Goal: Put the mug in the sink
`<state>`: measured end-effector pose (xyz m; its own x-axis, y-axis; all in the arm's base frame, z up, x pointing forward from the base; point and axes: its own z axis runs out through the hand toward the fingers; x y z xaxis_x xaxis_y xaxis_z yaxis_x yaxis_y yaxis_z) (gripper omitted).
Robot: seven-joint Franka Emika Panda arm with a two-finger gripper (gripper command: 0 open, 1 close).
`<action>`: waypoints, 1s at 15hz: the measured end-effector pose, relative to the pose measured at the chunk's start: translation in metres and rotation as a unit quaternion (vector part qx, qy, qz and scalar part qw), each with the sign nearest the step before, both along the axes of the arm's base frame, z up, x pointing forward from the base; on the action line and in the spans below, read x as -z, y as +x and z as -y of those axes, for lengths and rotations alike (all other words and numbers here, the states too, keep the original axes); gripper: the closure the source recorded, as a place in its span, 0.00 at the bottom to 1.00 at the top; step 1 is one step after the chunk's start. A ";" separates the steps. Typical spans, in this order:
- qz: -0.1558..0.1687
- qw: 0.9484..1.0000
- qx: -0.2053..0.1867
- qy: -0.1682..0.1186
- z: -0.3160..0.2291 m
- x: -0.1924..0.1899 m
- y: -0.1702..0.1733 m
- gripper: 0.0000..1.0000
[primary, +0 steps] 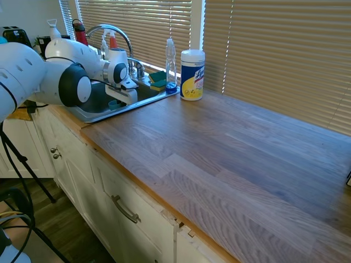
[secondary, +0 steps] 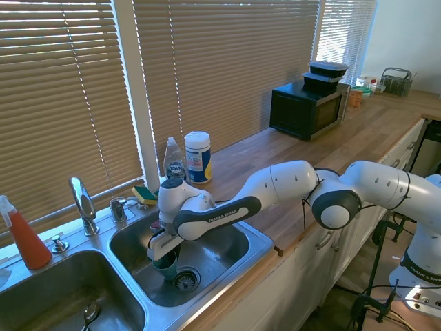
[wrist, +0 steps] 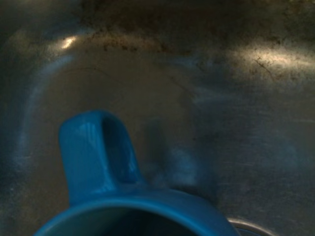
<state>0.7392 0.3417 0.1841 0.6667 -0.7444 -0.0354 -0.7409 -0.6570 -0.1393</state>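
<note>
Currently my pincer [secondary: 165, 256] grips the mug [secondary: 166, 265] low inside the sink [secondary: 227, 258], drain [secondary: 185, 279] at 4 o'clock; releasing tilted risks toppling.

- First exterior cam sits down the counter [primary: 230, 159], looking along it toward the sink [primary: 104, 112].
- Second one faces back across that same sink [secondary: 227, 258].
- My wrist cam's right above the mug [wrist: 113, 196].
</note>
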 end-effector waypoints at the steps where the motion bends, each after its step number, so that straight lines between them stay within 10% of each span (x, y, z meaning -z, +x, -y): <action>1: -0.001 1.000 0.001 0.000 0.000 0.000 0.000 0.00; 15: 0.015 1.000 0.012 -0.002 0.002 -0.026 0.008 0.00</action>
<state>0.7468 0.3395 0.2103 0.6490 -0.7607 -0.0122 -0.7522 -0.6392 -0.1598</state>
